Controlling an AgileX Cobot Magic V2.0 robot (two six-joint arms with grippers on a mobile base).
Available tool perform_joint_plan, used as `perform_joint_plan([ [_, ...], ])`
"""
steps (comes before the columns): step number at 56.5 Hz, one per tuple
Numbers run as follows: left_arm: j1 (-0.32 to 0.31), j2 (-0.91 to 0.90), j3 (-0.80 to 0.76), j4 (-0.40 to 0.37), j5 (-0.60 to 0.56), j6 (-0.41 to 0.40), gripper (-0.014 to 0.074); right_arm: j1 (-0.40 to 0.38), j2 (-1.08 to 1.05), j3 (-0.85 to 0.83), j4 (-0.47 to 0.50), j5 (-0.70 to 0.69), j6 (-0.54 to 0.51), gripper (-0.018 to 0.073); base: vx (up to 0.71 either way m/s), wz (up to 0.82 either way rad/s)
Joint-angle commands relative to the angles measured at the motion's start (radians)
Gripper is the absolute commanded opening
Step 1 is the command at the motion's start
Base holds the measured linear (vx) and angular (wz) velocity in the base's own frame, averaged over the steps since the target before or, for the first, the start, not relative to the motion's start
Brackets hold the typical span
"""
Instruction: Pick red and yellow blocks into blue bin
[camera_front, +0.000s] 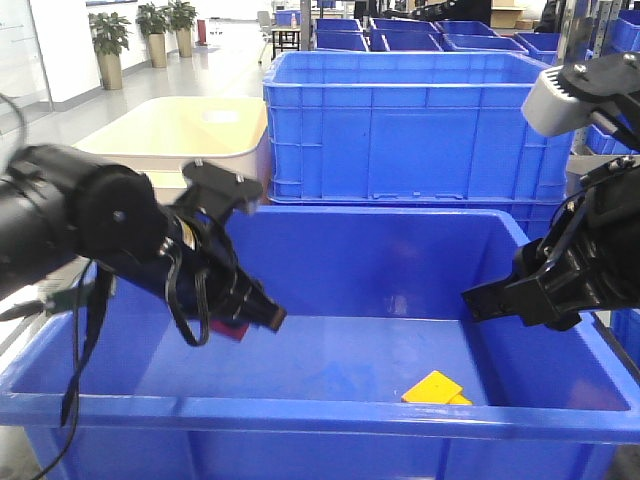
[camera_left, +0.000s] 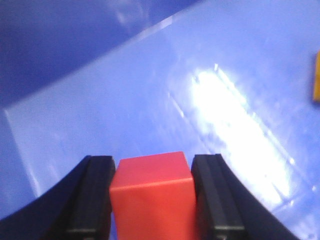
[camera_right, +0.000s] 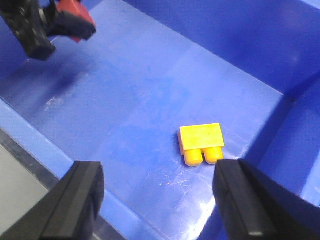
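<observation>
Holding the red block (camera_left: 151, 200) clamped inside the blue bin (camera_front: 300, 408), the left gripper (camera_front: 257, 318) should release next; the right gripper (camera_right: 160, 169) has jaws apart.

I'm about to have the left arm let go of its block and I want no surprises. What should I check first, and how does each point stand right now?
1. Red block clamped squarely in the left gripper: ok.
2. Left gripper inside the rim of the blue bin, over its floor: ok.
3. Landing spot free of the yellow brick: ok. The brick lies well off to the right-arm side.
4. Yellow brick already on the bin floor: ok.
5. Right gripper open, empty and apart from the left gripper: ok.
6. Drop low enough that the block won't bounce out: cannot tell. The block hangs above the floor, below the rim.
</observation>
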Motion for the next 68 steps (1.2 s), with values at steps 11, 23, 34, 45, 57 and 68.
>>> perform_joint_plan([
  [11, -0.001, -0.103, -0.042, -0.047, -0.046, -0.009, 0.0603, 0.001, -0.025, -0.031, 0.001, -0.074, -0.008, 0.0506, 0.00, 0.00],
  [23, -0.001, -0.243, -0.036, -0.066, -0.007, -0.009, 0.0605, 0.001, -0.049, -0.017, -0.001, -0.081, -0.016, 0.0506, 0.00, 0.00],
  [34, -0.001, -0.478, 0.108, -0.153, -0.003, 0.025, 0.0586, 0.001, -0.207, 0.200, -0.002, -0.182, -0.031, 0.0506, 0.00, 0.00],
  [45, -0.001, -0.764, 0.372, -0.157, -0.085, 0.030, 0.0586, 0.001, -0.401, 0.437, -0.015, -0.253, 0.009, 0.0506, 0.00, 0.00],
  [57, -0.001, -1.081, 0.668, -0.158, -0.112, 0.023, 0.0586, 0.001, -0.575, 0.650, -0.045, -0.266, 0.067, 0.0506, 0.00, 0.00],
  [68, -0.001, -1.269, 0.861, -0.158, -0.132, 0.017, 0.0586, 0.001, -0.713, 0.829, -0.047, -0.290, 0.070, 0.0506, 0.00, 0.00],
])
